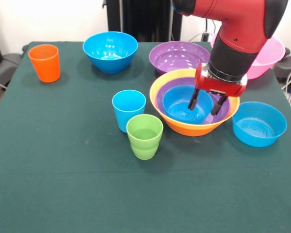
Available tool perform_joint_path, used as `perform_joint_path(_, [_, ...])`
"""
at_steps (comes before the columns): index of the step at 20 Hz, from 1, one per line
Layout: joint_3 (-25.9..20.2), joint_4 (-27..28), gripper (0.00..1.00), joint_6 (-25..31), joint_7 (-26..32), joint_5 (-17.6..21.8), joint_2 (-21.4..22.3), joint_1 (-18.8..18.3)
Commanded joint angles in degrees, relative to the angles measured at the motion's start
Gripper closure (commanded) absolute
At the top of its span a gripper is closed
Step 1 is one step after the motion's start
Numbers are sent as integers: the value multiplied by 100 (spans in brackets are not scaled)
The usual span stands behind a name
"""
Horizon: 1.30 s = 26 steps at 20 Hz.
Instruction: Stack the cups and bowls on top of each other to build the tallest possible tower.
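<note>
A large orange-yellow bowl [184, 127] holds a purple bowl [164, 97] with a blue bowl [180, 107] nested inside. My gripper [204, 106] hangs over this nest, its fingers open and astride the blue bowl's right rim, one inside it and one outside, holding nothing. A light blue cup [128, 109] and a green ridged cup [144, 136] stand upright side by side left of the nest. An orange cup [44, 62] stands at the far left. A second purple bowl [177, 56], a blue bowl [109, 51], a pink bowl [269, 60] and another blue bowl [259, 124] sit separately.
The dark green table [63, 184] stretches wide toward the camera. The robot's red and black arm [242, 29] comes down from the top right and hides part of the pink bowl.
</note>
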State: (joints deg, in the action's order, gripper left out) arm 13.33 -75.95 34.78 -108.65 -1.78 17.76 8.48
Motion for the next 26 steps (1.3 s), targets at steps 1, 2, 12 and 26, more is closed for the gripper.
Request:
perform_joint_path(1, [-567, -310, 0, -117, -771, -120, -122, -73])
perform_joint_path(2, [-574, -304, 0, -156, -773, -119, -128, -77])
perform_joint_path(12, [-453, 92, 0, 78, -823, -103, -429, 20])
perform_joint_path(26, [-488, 188, 0, 48, -728, -103, -599, -8])
